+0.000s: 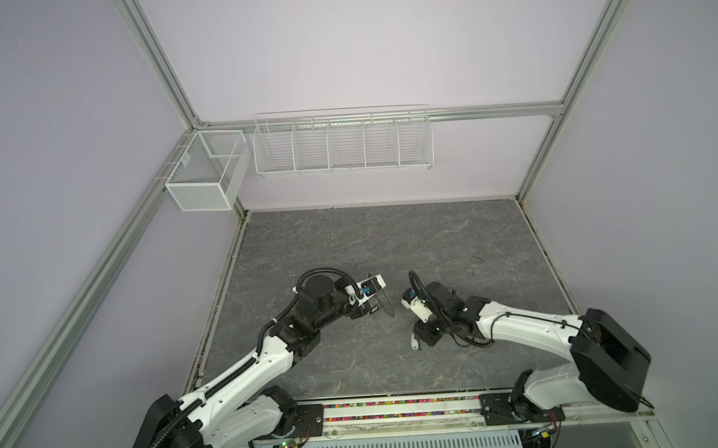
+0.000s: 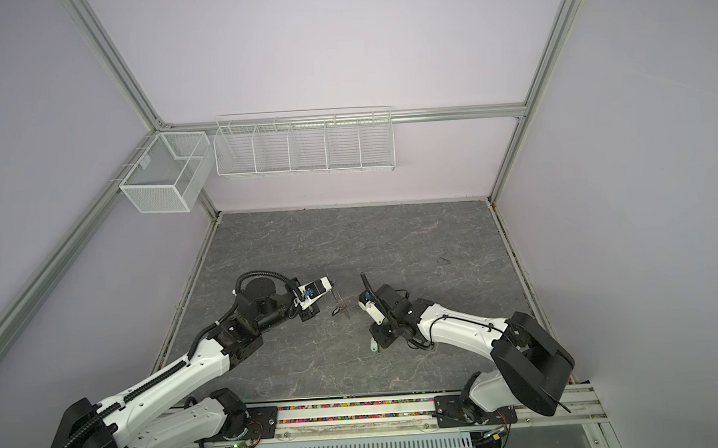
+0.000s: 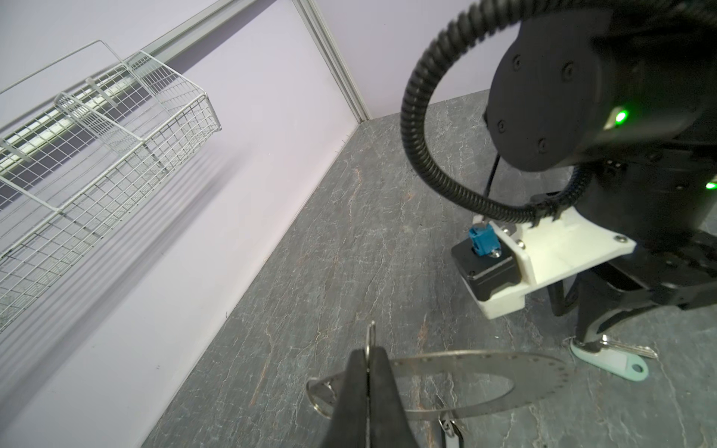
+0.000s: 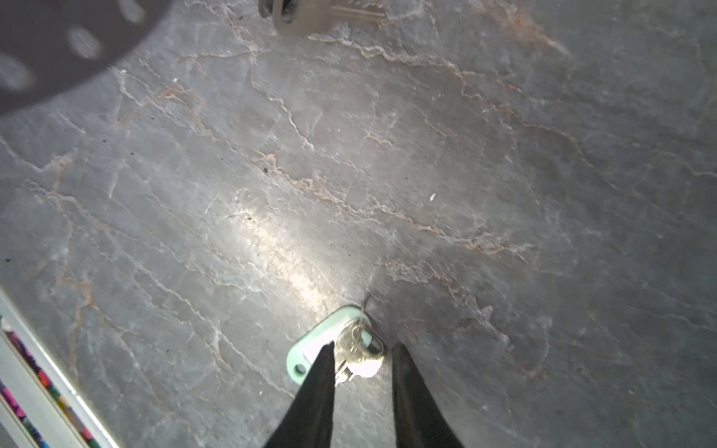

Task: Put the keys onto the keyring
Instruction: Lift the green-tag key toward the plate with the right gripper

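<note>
Mint-green-tagged key (image 4: 355,355) — between right gripper's (image 4: 363,346) parted jaws

In the right wrist view the keyring (image 4: 58,42) is blurred and cropped by the corner; one key (image 4: 310,23) is cut off by the edge.

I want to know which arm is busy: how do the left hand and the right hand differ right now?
The left hand is shut, pinching the keyring at its edge; the right hand has its jaws apart, gripping nothing. The left hand holds its load off the table; the right hand is down at the surface, straddling the pale-tagged key lying there. Shared: black tapered fingers.
</note>
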`<move>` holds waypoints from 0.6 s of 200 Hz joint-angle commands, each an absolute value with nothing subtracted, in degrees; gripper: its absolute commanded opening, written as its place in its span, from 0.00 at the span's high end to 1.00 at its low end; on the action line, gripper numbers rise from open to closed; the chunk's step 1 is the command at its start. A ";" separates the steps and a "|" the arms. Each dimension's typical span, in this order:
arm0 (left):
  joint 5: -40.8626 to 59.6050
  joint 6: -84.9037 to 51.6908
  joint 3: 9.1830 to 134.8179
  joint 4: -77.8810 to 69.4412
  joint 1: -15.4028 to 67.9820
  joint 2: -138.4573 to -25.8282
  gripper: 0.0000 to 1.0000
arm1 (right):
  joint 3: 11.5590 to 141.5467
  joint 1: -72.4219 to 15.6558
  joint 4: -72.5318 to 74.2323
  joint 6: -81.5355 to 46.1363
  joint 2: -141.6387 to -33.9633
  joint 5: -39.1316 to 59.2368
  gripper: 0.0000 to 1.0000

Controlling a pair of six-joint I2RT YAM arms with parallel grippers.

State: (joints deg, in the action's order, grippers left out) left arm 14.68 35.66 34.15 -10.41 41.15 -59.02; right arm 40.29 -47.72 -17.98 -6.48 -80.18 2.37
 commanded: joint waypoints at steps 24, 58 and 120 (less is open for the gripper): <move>15.73 36.21 34.79 -11.65 40.78 -60.04 1.00 | 39.11 -47.90 -16.17 -9.70 -81.88 4.22 0.76; 15.83 36.21 35.03 -11.30 40.78 -60.05 1.00 | 38.24 -47.83 -14.85 -11.42 -82.50 3.51 0.77; 16.35 36.30 35.24 -11.21 40.78 -60.61 1.00 | 38.45 -48.08 -14.23 -12.04 -84.67 4.28 0.80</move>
State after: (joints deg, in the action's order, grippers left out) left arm 15.16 35.66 34.15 -10.41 41.15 -60.34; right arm 39.20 -47.72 -15.16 -11.18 -83.88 3.09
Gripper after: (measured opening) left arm 0.049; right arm 0.202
